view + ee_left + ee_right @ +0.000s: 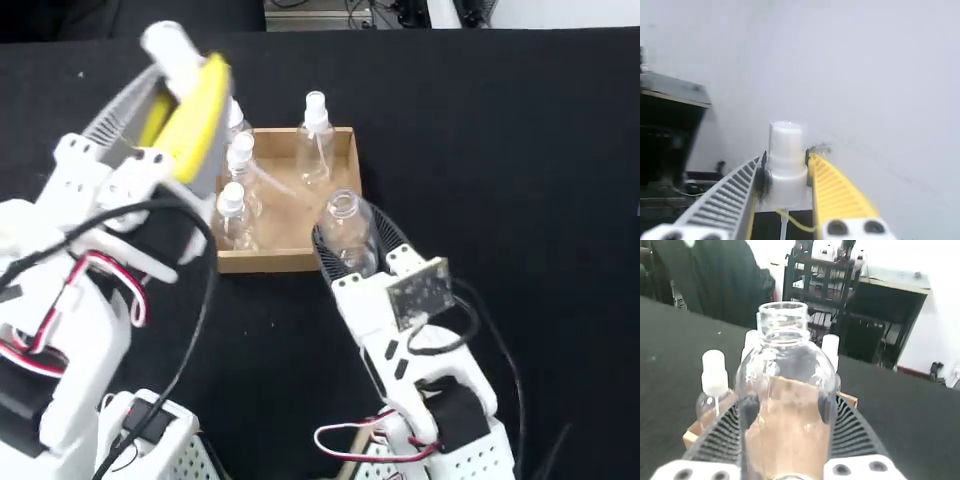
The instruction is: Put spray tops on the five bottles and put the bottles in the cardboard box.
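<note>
My right gripper [347, 243] is shut on a clear bottle [347, 232] with an open neck, held upright at the near right corner of the cardboard box [340, 140]; in the right wrist view that clear bottle [785, 405] stands between the black fingers [720, 437]. My left gripper [180, 75] is raised above the box's left side, shut on a white spray top [786, 160] whose thin tube hangs down. Several capped bottles stand in the box, one at the back [316, 140] and others along the left side [236, 205].
The black table [500, 150] spreads around the box. Cables and the white arm bases [440, 420] sit at the near edge. Behind the table, the right wrist view shows a dark rack [825, 270] and a desk.
</note>
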{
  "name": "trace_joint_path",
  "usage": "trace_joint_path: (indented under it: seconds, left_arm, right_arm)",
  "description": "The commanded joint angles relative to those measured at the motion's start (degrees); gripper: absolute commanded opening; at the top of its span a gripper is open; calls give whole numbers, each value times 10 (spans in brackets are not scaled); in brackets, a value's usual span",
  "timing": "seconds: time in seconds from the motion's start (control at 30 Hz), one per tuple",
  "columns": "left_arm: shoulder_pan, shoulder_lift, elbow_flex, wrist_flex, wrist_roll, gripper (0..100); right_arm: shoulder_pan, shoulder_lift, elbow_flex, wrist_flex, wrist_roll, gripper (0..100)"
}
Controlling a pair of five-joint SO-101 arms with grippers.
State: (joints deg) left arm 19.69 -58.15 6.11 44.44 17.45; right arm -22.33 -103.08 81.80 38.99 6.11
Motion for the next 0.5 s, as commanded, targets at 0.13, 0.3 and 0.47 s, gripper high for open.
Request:
trace_joint_path:
  seconds: [0.13, 0.3, 0.47]
  left_arm:
    - [103, 86, -39, -20, -63, 53]
    - [104, 125, -56, -20, -82, 52]
    - [103, 135, -74, -40, -82, 52]
  right_arm:
    - [-10, -57, 4, -20, -3, 39]
    - [-10, -57, 8, -19, -3, 39]
    - [-10, -57, 8, -19, -2, 39]
